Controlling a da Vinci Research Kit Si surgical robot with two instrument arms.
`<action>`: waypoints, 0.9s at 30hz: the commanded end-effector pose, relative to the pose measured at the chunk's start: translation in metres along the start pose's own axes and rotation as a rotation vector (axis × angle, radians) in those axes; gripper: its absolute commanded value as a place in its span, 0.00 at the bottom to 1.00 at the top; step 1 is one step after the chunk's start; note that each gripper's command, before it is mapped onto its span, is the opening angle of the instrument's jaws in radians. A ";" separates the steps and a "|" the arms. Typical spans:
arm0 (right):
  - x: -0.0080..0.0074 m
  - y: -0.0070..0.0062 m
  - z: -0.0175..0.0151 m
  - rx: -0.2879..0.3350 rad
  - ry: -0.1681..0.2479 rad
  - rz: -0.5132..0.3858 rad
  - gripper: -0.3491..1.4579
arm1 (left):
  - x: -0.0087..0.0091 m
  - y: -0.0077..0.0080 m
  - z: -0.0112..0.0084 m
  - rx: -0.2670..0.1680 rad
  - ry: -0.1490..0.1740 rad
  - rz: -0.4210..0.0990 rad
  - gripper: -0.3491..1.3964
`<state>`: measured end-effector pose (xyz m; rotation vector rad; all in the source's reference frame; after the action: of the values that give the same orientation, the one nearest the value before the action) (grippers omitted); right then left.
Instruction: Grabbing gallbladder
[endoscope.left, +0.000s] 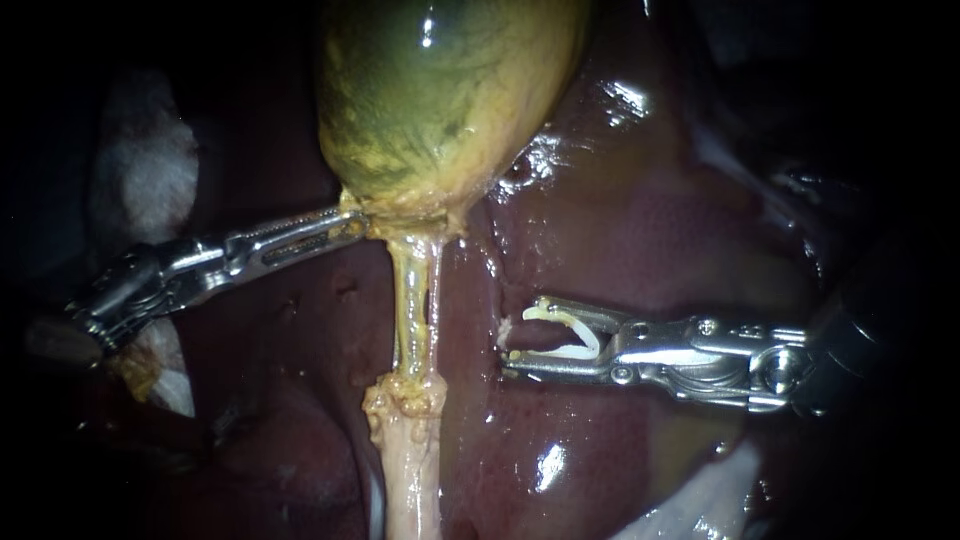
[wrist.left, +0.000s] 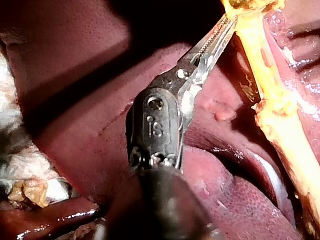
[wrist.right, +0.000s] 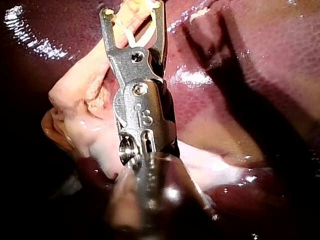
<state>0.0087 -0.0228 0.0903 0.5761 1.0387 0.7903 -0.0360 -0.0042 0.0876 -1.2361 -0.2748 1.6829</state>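
Gauze lies white at the liver's edge, behind your left instrument and well apart from its tip. The gallbladder, green-yellow, fills the upper middle of the endoscope view and rests on the liver; a pale tube runs down from its neck. Your left pincer is narrow, its tips nipping the gallbladder at the neck, just where the tube starts. Your right instrument hovers over the liver beside the tube, not touching it, pincer wide with a white clip seated against both halves
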 end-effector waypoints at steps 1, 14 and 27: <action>0.0000 0.0000 0.0000 0.000 0.000 0.000 0.52 | 0.0001 0.0000 -0.0006 -0.003 0.000 0.000 0.18; 0.0000 0.0000 0.0000 0.000 0.000 0.000 0.52 | 0.0049 0.0014 -0.0044 0.011 0.001 -0.038 0.18; 0.0000 0.0000 0.0000 0.000 0.000 0.000 0.52 | 0.0072 0.0049 -0.0064 0.015 0.006 -0.044 0.18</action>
<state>0.0087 -0.0228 0.0903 0.5760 1.0390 0.7902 -0.0334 -0.0029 0.0769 -1.2159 -0.2826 1.6425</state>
